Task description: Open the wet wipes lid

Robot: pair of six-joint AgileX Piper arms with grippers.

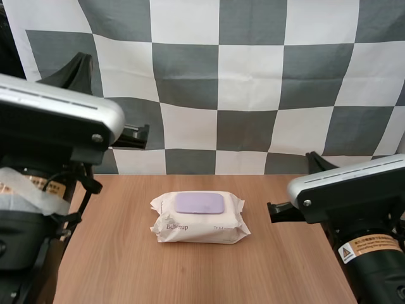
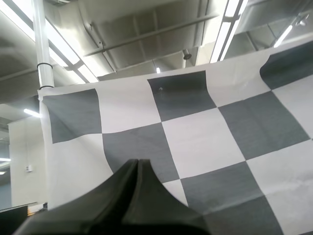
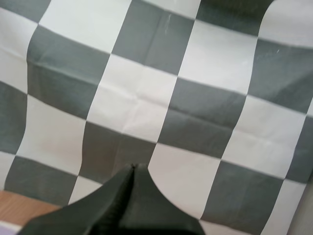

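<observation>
At centre frame on the table, the pack of wet wipes lies with its lid flat; both jaws are closed, empty.

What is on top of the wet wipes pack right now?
A purple lid lies flat and closed on top of the pack, with nothing else resting on it. Whatever is under the lid is covered and cannot be seen.

High view: above and behind the wet wipes pack, facing down, moderately near.
Wrist views: close behind the left gripper and the right gripper, aimed forward above the pack.
Shared by high and right wrist views: the table edge beyond the pack.
</observation>
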